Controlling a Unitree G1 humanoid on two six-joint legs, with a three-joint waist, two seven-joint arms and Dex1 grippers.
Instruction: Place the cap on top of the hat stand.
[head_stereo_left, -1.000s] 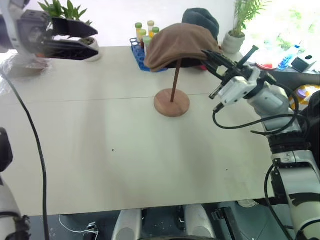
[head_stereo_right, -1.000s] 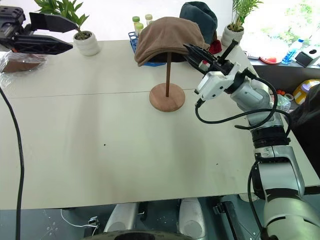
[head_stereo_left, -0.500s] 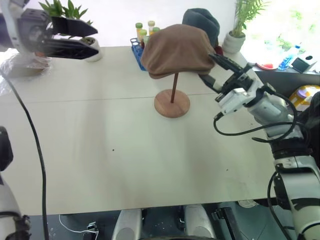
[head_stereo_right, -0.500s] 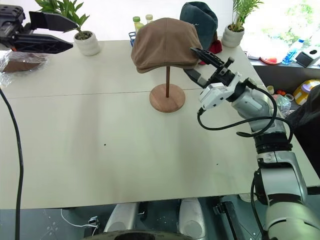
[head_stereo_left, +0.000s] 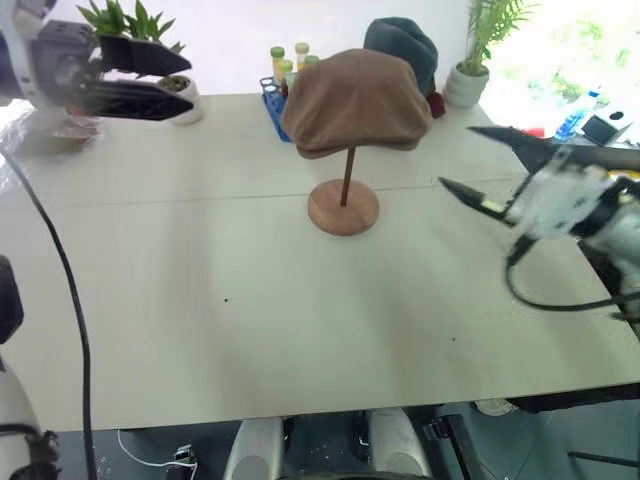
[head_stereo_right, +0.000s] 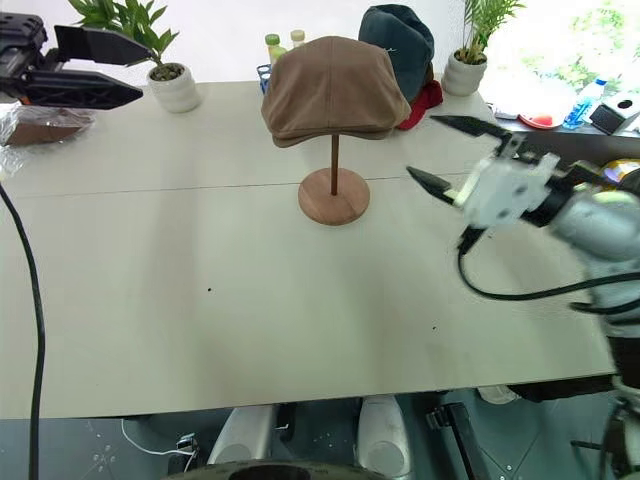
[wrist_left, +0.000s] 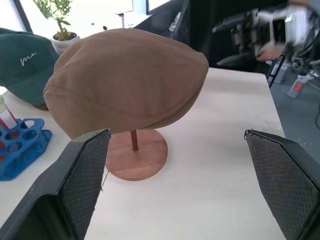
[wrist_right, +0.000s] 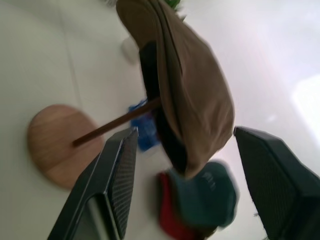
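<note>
Both hands are seen with their black fingers spread and nothing held between them. The right hand is found at the right of the head view, above the pale bench, set apart from the soft brown flat cap and pointed toward it. The left hand is held in the upper left of the frame, well apart from the cap — its two fingers are stacked one over the other.

The cap is seated on top of the reddish-brown wooden hat stand, whose thin rod and round base are visible below it in the upper middle of the frame; the top disc is covered by the cap. In the left wrist view the cap is framed between the fingers, untouched.

Behind the stand, a dark green hat, a red hat and a blue rack of small bottles can be made out. Two white potted plants are placed along the far edge — one at each side.
</note>
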